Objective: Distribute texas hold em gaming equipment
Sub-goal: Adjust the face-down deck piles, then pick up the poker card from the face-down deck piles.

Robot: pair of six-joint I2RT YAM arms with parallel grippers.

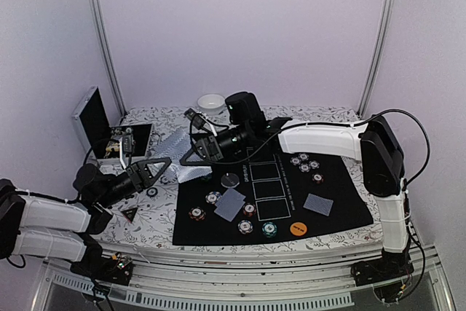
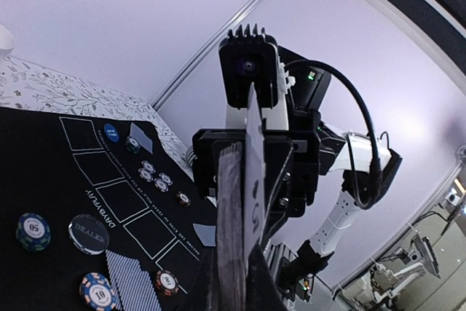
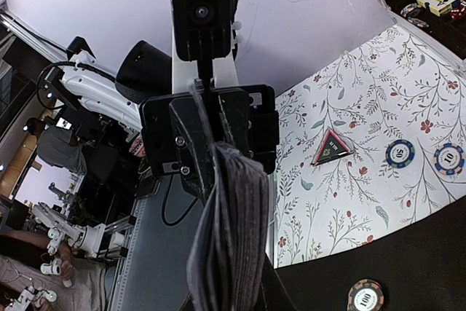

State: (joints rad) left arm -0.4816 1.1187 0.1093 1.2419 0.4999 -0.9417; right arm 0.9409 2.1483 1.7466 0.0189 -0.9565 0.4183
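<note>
Triangle marker (image 1: 129, 213) lay on the floral cloth (image 1: 156, 227) at the near left, beside the left arm. Near half of the black mat (image 1: 342, 205) held an orange disc (image 1: 297, 228), a green chip (image 1: 270, 229), red chips (image 1: 196, 213), a white chip (image 1: 212, 197) and two face-down sets of cards: left pile (image 1: 231, 205) left of centre, right pile (image 1: 318, 204) toward the right. Grey dealer button (image 1: 231, 179) sat just beyond the left pile. Left gripper (image 1: 166, 164) reached in from the left over the mat's left edge, clenched on one end of a deck (image 1: 177, 149) held off the table. Right gripper (image 1: 186, 156) came across from the right and met it head-on, clamped on the deck's other end. Both wrist views showed the deck edge-on between the two grippers, and the left wrist view showed one card (image 2: 253, 172) standing out from the stack with its face showing. Farther back on the right of the mat sat a chip cluster (image 1: 304, 164). Open case (image 1: 91, 118) stood at the far left edge of the table, and a white bowl (image 1: 211, 102) sat at the far middle.
</note>
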